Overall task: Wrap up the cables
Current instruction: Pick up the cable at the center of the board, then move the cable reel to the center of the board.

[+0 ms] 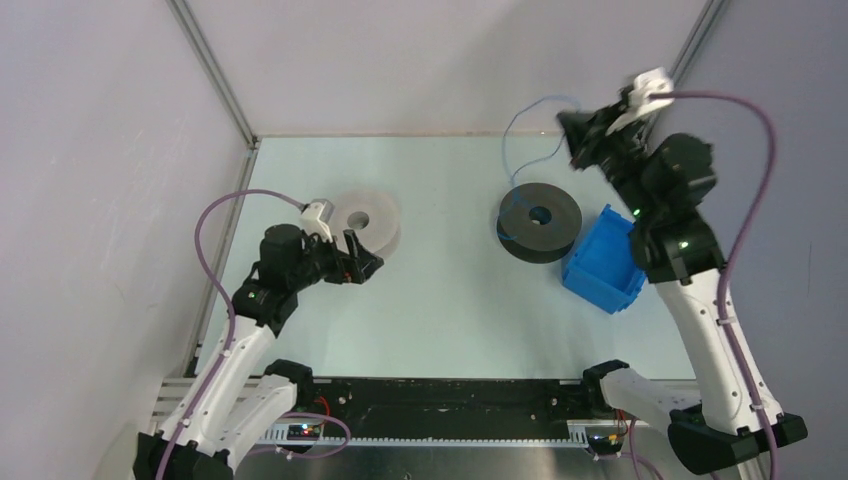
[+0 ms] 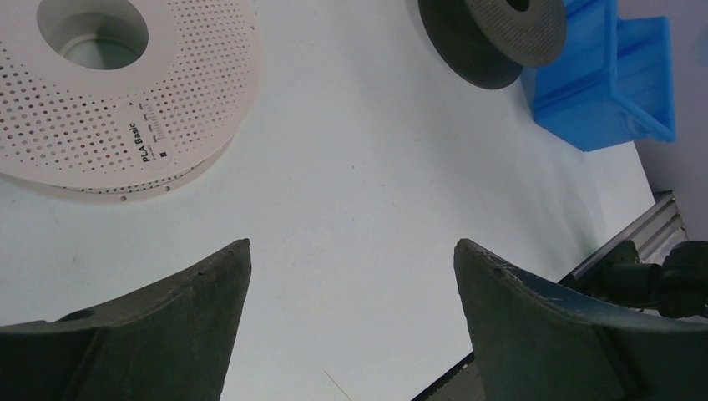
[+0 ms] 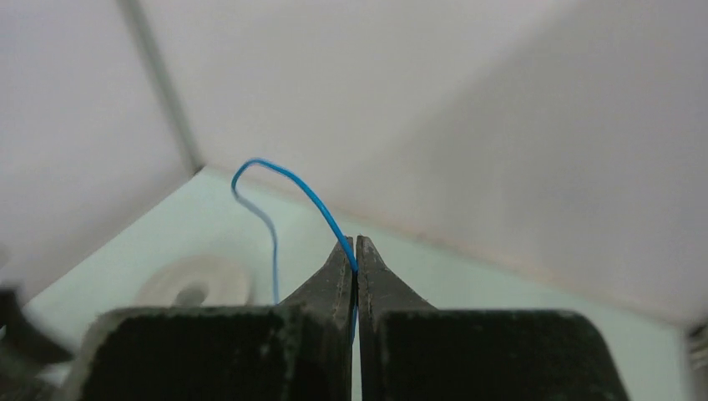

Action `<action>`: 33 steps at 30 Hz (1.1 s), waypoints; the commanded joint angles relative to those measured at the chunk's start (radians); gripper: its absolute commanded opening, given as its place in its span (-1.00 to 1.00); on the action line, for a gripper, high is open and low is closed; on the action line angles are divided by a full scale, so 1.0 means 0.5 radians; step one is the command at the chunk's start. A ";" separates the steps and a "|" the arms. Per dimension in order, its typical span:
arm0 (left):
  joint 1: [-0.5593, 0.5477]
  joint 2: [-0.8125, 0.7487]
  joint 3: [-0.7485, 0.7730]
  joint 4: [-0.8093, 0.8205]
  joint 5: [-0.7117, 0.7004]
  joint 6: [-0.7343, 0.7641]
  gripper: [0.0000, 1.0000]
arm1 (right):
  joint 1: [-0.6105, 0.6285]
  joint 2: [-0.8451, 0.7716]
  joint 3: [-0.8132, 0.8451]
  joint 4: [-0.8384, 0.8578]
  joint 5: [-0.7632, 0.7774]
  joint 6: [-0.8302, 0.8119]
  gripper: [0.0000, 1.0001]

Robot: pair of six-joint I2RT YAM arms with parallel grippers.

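Note:
The blue cable [image 1: 505, 140] is a very thin wire. It arches up from the dark grey spool [image 1: 540, 222] to my right gripper [image 1: 566, 124], which is held high over the far right of the table. In the right wrist view the right gripper [image 3: 356, 242] is shut on the blue cable [image 3: 284, 180], which loops up and left from the tips. My left gripper [image 1: 372, 264] is open and empty, just in front of the white spool [image 1: 365, 220]. In the left wrist view a hair-thin pale strand [image 2: 336, 384] lies on the table below the left gripper [image 2: 351, 246]. I cannot tell what it is.
A blue bin [image 1: 605, 262] stands right next to the dark spool, on its near right. The perforated white spool [image 2: 125, 92], the dark spool [image 2: 493, 38] and the bin [image 2: 609, 83] show in the left wrist view. Metal frame posts rise at both back corners.

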 commanded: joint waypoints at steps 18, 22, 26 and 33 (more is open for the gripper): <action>-0.430 0.767 0.590 0.245 -0.107 -0.289 0.63 | 1.034 -0.566 -1.308 -0.163 0.142 0.572 -1.00; -0.553 1.231 0.913 0.276 -0.167 -0.258 0.60 | 1.086 -0.798 -1.450 -0.223 0.157 0.520 -1.00; -0.657 1.712 1.325 0.301 -0.041 -0.282 0.55 | 1.091 -1.049 -1.523 -0.338 0.146 0.529 -1.00; -0.700 2.341 1.791 0.433 0.107 -0.358 0.48 | 1.095 -1.289 -1.550 -0.451 0.108 0.638 -1.00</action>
